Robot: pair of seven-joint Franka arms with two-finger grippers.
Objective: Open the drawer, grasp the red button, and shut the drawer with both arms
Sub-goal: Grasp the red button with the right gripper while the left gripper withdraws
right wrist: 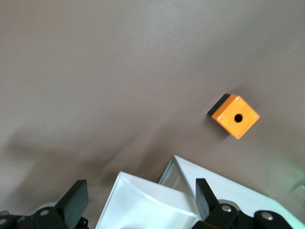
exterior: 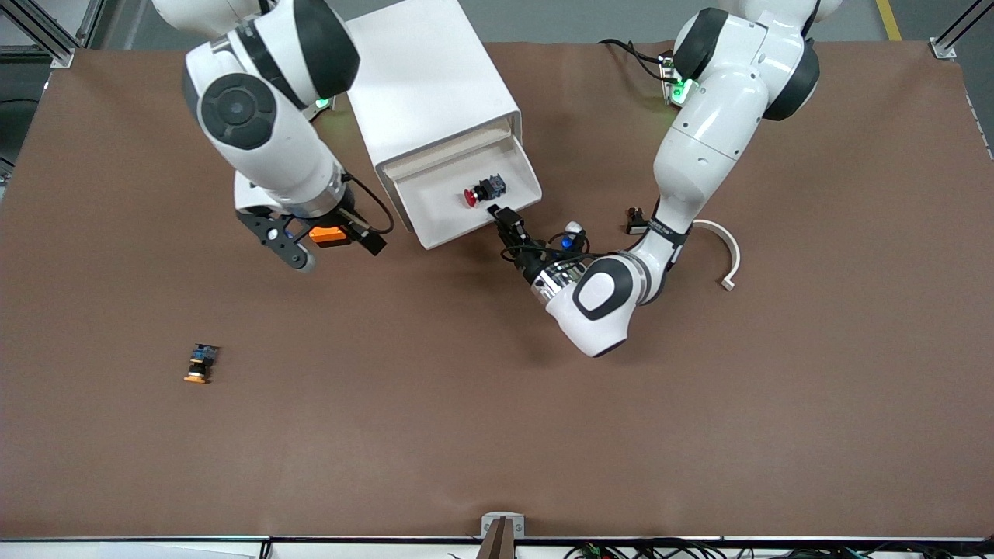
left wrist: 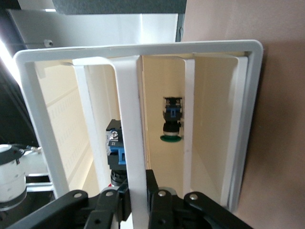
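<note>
The drawer [exterior: 466,198] stands pulled out of the cabinet [exterior: 431,85], its front edge toward the front camera. The button [exterior: 483,190] lies inside it on the tray floor, clear of the walls. The left gripper [exterior: 505,221] is at the drawer's front edge, fingers narrowed around the front lip. The right gripper [exterior: 303,248] hovers over bare table beside the cabinet, fingers wide apart, holding nothing. An orange box [right wrist: 234,116] sits close by. An orange-capped button [exterior: 202,363] lies well apart.

A brown mat [exterior: 497,435] covers the table; grey floor, perhaps concrete, with a yellow line [exterior: 889,19] shows above it.
</note>
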